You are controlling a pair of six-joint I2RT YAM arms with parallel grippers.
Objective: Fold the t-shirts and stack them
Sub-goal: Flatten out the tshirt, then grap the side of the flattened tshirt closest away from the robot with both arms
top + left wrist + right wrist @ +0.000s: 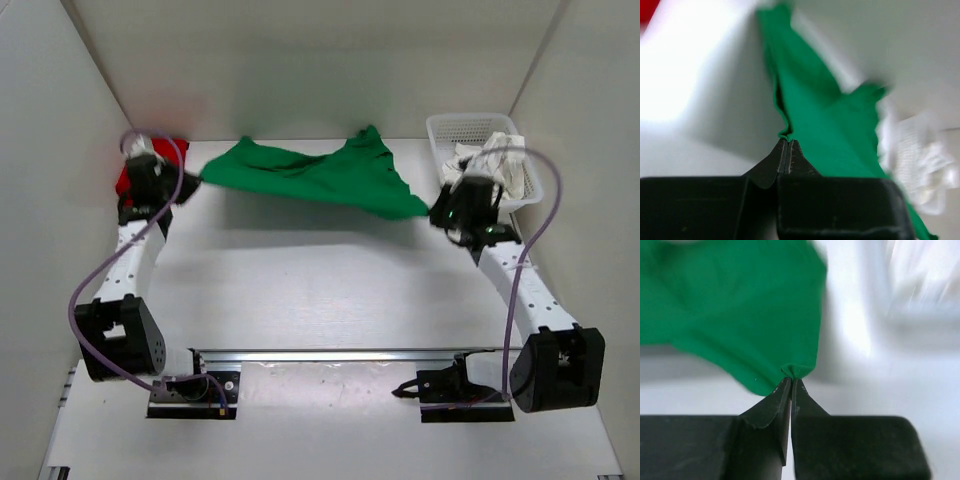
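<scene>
Top external view: white table, walls on three sides. Green t-shirt spread L to R across far part of table, strung between both arms, one corner at each end; cannot tell if mid-section touches surface. White mesh basket at far R corner, just behind R arm's wrist. White t-shirt bunched inside basket, partly hidden by the wrist and cable. Red t-shirt at far L edge by the wall, mostly hidden behind L arm's wrist; shape not readable. Left gripper at L end of green shirt; L wrist view confirms left gripper fingers pressed together, pinching a small fold of green cloth at the tips, rest of shirt running away toward the blurred basket. Right gripper at R end, near basket front; R wrist view shows right gripper likewise clamped tight on a puckered green corner, cloth fanning up and L
</scene>
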